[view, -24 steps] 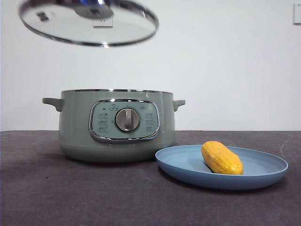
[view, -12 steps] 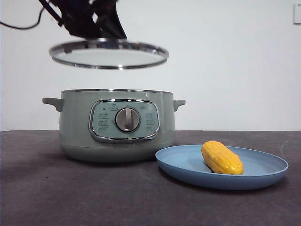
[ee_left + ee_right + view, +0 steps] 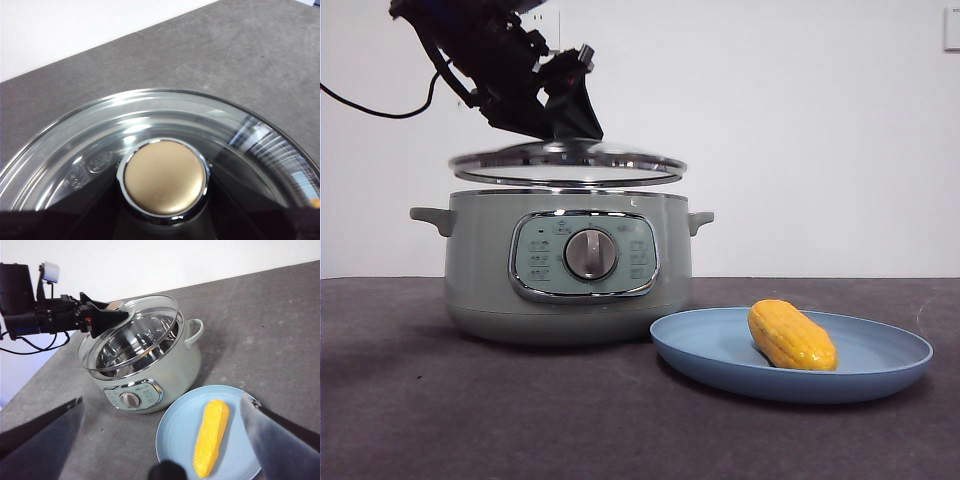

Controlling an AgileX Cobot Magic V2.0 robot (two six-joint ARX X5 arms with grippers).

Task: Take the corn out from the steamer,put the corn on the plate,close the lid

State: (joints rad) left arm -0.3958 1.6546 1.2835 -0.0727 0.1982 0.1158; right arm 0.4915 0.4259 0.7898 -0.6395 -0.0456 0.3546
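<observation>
The glass lid (image 3: pixel 567 165) hangs level just above the chrome rim of the sage-green steamer (image 3: pixel 570 265), apart from it. My left gripper (image 3: pixel 558 128) is shut on the lid's knob (image 3: pixel 166 177), coming down from the upper left. The steamer's empty steel bowl shows through the lid (image 3: pixel 135 330) in the right wrist view. The corn (image 3: pixel 792 336) lies on the light-blue plate (image 3: pixel 890 365) right of the steamer. My right gripper (image 3: pixel 161 397) is open and empty, high above the plate (image 3: pixel 172 440) and corn (image 3: pixel 211 437).
The steamer and plate stand on a dark grey tabletop (image 3: pixel 440 410) before a white wall. A black cable (image 3: pixel 370 108) hangs from the left arm at the upper left.
The left gripper has lowered the lid from high at the upper left and moved it right, over the steamer, just above the rim. The corn and plate have not moved.
</observation>
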